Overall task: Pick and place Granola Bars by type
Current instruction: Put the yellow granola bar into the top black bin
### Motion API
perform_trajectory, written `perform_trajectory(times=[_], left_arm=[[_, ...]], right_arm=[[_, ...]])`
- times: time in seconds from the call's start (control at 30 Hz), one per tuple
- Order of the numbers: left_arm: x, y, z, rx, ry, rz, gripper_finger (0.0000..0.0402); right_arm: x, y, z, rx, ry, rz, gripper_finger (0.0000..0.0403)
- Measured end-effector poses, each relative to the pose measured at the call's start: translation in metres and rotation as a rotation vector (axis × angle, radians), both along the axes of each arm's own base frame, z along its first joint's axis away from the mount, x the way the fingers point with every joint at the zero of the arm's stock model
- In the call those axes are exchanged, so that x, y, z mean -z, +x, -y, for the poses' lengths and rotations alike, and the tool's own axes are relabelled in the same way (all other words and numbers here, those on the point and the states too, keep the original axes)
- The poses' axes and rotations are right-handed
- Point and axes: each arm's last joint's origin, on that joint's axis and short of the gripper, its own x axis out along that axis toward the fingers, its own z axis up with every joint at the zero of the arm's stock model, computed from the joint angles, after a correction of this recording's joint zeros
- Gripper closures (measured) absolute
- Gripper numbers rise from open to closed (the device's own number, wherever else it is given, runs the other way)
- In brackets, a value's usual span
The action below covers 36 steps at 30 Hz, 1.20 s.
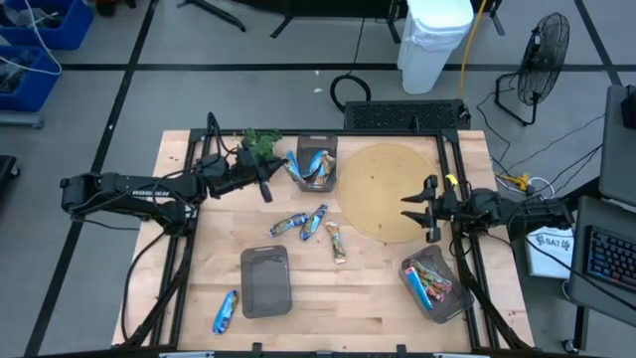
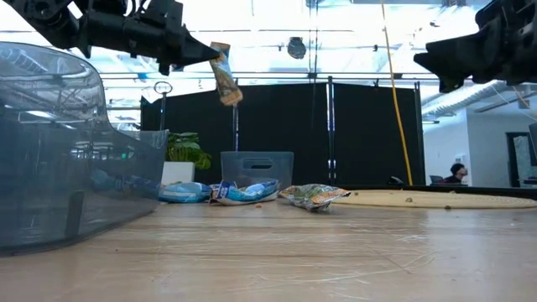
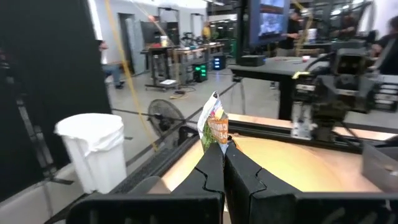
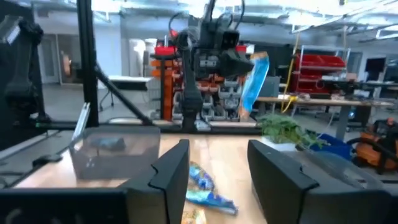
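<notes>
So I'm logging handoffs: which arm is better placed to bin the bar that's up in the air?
Left. Its hand is shut on the bar, beside the far bin. The right hand is open over the disc.

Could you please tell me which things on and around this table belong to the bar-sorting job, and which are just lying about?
Part of the job:
- held bar in the left end effector
- loose bars mid-table
- blue bar near the front edge
- three bins: back, front, right
- right end effector, open, empty

Lying about:
- round board
- plant
- white bin
- fan
</notes>
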Motion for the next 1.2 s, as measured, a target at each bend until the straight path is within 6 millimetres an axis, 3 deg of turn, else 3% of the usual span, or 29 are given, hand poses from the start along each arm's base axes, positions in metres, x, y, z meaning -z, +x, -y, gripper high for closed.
perform_trajectory(times=[0.33,0.67,0.8,0.97,1.2], left_arm=[[0.0,0.0008,0.0017,0.212,0.013,-0.004,0.0401],[0.002,-0.0053,-0.0006,0.723,-0.067,-0.021,0.0401],[0.0065,-0.0083,-0.0012,0.854,-0.148,-0.064,0.0401],[0.0072,-0.0078,-0.002,0.834,-0.175,-0.066,0.0401],[0.0048,-0.0084,-0.006,0.654,-0.215,-0.046,0.0401]], right_arm=[[0.0001,0.0001,0.0001,0.0,0.018,0.0,0.0257],[0.0002,0.0001,0.0001,0.0,0.018,0.0,0.0257],[0.0002,0.0001,0.0001,0.0,0.018,0.0,0.0259],[0.0003,0.0001,0.0001,0.0,0.018,-0.001,0.0255],[0.0003,0.0001,0.0001,0.0,0.018,-0.001,0.0257]])
